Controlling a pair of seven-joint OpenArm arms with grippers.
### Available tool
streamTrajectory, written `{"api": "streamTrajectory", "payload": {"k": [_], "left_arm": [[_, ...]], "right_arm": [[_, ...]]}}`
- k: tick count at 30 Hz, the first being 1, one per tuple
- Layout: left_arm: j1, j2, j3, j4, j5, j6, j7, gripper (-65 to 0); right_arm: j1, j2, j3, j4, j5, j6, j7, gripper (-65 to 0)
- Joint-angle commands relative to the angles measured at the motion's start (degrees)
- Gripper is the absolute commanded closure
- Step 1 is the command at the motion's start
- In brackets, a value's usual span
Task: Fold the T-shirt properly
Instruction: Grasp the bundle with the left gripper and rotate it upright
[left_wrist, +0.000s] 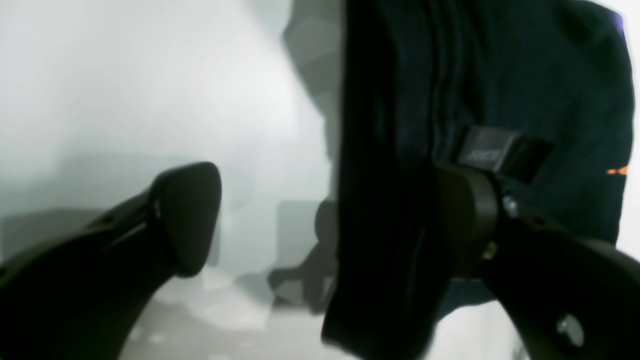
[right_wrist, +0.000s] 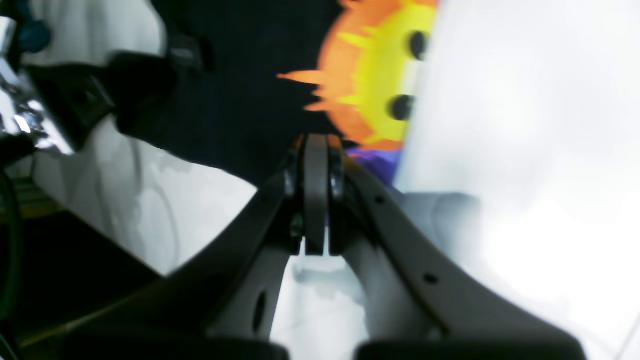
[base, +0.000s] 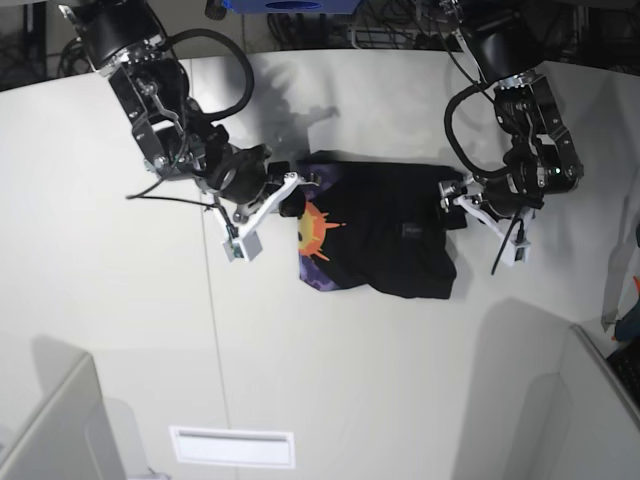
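Open left tool (left_wrist: 320, 220) straddles the black T-shirt (left_wrist: 500, 75).

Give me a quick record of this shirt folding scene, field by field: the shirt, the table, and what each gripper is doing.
item: T-shirt, black, partly folded, bunched
print: orange-yellow sun on purple, showing at the shirt's edge by the right gripper
surface: white table
right gripper: shut on the T-shirt's edge beside the sun print
left gripper: open, one finger clear of the cloth, the other against the black cloth
fold state: not yet a neat fold
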Motion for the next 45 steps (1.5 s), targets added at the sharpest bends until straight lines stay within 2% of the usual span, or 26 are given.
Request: {"api": "streamTrajectory", "payload": {"k": [1,3,6,8,9,12,14,19,22,25,29,31,39,41,43,45], "left_arm": [[-0.64,-0.09,0.29,-0.30,-0.31,-0.01,0.62,-60.1],[-0.81,-0.27,2.84,-0.83,0.13,-0.01,0.62,-51.3],[-0.73,-0.62,6.27,-0.83,0.22,-0.01,0.62,-26.5],[-0.46,-2.38,7.76,-0.83,0.22,-0.01,0.62,-7.2],[-0.46,-3.17,8.20,-0.83,0.22,-0.01,0.71,0.0],[-0.73,-6.69,11.54,-0.92,0.22,-0.01,1.06,0.0],[-0.99,-10.73,17.08,-1.27,0.22,-0.01,0.97,0.0],[-5.30,-21.81,38.09,-0.74,0.22,-0.19,0.18,0.0],[-10.57,-25.85,52.07,-0.74,0.40,-0.19,-2.81,0.0],[-16.64,-27.52,65.78,0.22,4.53,-0.10,-4.65,0.0],[-20.86,-27.08,78.80,1.98,15.61,-0.19,-8.26,0.0],[-21.30,-26.47,81.34,2.33,20.09,-0.19,-10.19,0.0],[-21.56,-17.68,82.31,2.25,30.46,-0.36,-11.77,0.0],[-21.65,-16.36,82.31,1.89,31.61,-2.30,-11.77,0.0],[-21.65,-15.66,81.96,1.72,31.61,-6.08,-11.77,0.0],[-21.65,-15.66,81.96,1.72,31.61,-7.40,-11.77,0.0]], "right_arm": [[0.58,-0.01,0.21,1.50,0.64,0.37,0.97,0.0],[0.49,0.08,0.21,1.50,0.64,0.37,1.06,0.0],[-0.04,0.08,0.21,1.50,0.64,0.37,1.06,0.0],[-0.30,0.08,0.30,1.50,0.64,0.37,1.59,0.0],[-0.56,0.08,0.30,1.50,0.64,0.37,2.29,0.0],[-1.97,1.04,0.39,1.50,0.64,0.37,4.66,0.0],[-2.85,1.66,1.35,1.59,0.64,0.37,5.46,0.0],[-7.95,1.75,9.18,3.17,0.64,0.46,5.81,0.0],[-10.76,1.57,14.80,3.70,0.64,0.46,5.81,0.0],[-13.05,1.57,19.20,3.70,0.64,0.46,5.81,0.0],[-15.60,1.57,24.39,3.70,0.64,0.46,5.81,0.0],[-16.30,1.57,25.62,3.61,0.64,0.46,5.81,0.0],[-18.41,1.48,28.52,3.52,0.64,0.46,5.81,0.0],[-18.67,1.48,28.52,3.52,0.64,0.46,5.81,0.0],[-18.67,1.48,28.52,3.52,0.64,0.46,5.81,0.0],[-18.67,1.40,28.52,3.52,0.64,0.46,5.81,0.0]]}}
